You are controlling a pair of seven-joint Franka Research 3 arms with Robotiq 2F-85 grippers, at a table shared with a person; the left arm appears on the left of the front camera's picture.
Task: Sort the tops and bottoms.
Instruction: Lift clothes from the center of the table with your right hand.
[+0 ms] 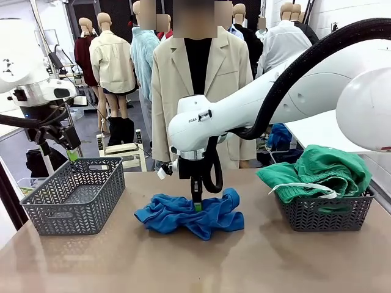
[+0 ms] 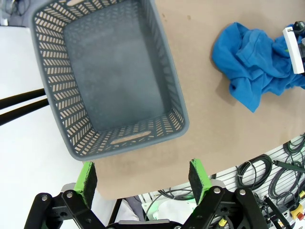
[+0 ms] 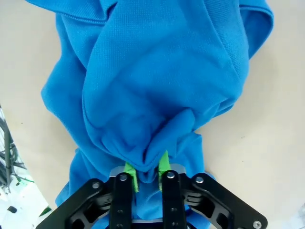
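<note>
Fingers (image 3: 128, 174) of the right gripper (image 3: 145, 171) are pinching a blue top (image 3: 157, 86) fold, empty basket (image 1: 36, 210) sitting at nine o'clock.

A light brown table (image 1: 183, 268) carries three things directly on its top. An empty grey mesh basket (image 1: 73, 195) stands at the robot's left end, and a second grey mesh basket (image 1: 324, 213), heaped with an emerald green garment (image 1: 321, 171), stands at the right end. Between them, well apart from both, a crumpled royal-blue top (image 1: 189, 215) lies on the bare surface.
</note>
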